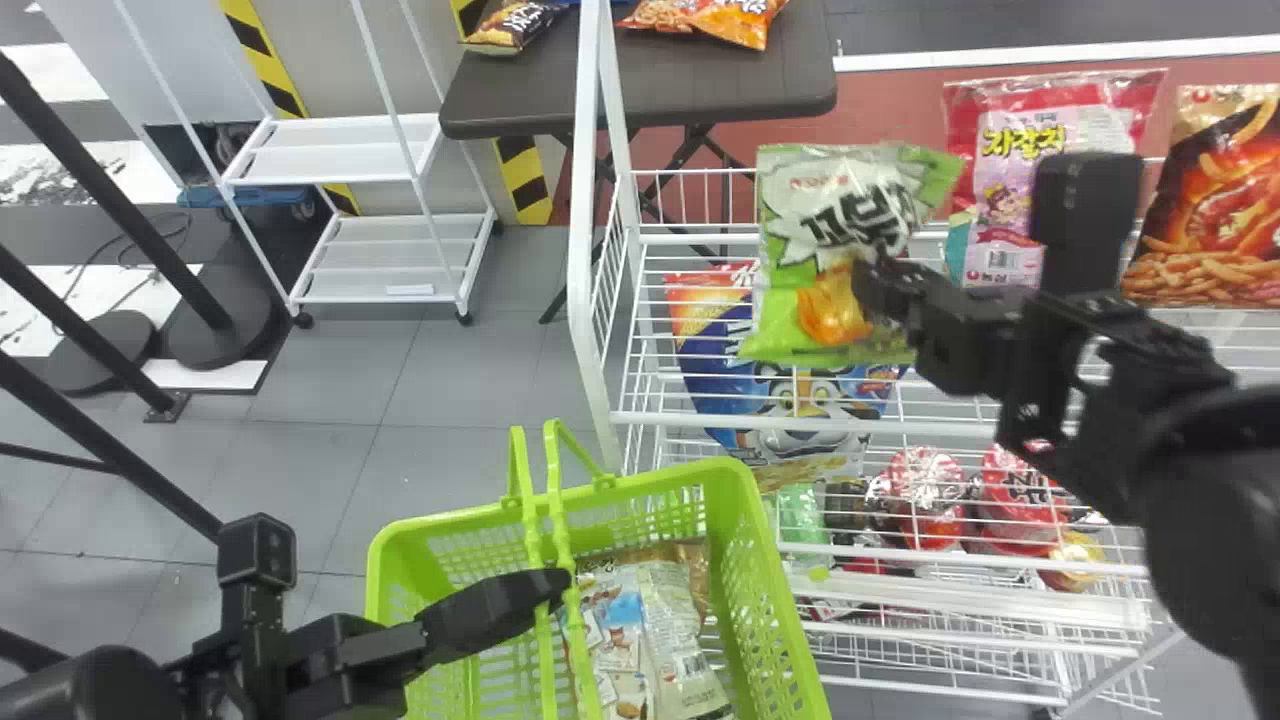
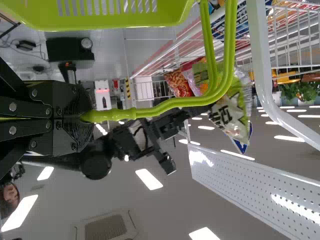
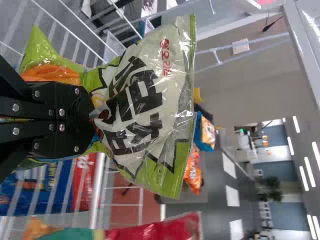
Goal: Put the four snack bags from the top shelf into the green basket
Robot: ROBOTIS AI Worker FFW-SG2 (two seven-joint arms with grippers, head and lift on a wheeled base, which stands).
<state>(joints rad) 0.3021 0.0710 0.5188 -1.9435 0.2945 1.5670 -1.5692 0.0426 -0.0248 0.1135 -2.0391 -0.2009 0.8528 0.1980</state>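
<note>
Over the left end of the top shelf [image 1: 700, 240], my right gripper [image 1: 880, 290] is shut on a green and white snack bag [image 1: 840, 220]. In the right wrist view the fingers of the right gripper [image 3: 90, 117] pinch the same bag [image 3: 145, 105]. Pink [image 1: 1060, 130] and orange-black [image 1: 1215, 200] bags stand farther right on the shelf. The green basket [image 1: 780, 600] holds light-coloured bags [image 1: 640, 640]. My left gripper [image 1: 550, 590] is at its handles; in the left wrist view that gripper [image 2: 87, 116] is shut on the green handles [image 2: 175, 102].
A blue bag [image 1: 790, 400] lies on the shelf below, with red packages [image 1: 925, 495] lower still. The rack's white post [image 1: 585, 250] stands behind the basket. Farther back are a dark table [image 1: 650, 80] with snack bags and a white cart [image 1: 390, 250].
</note>
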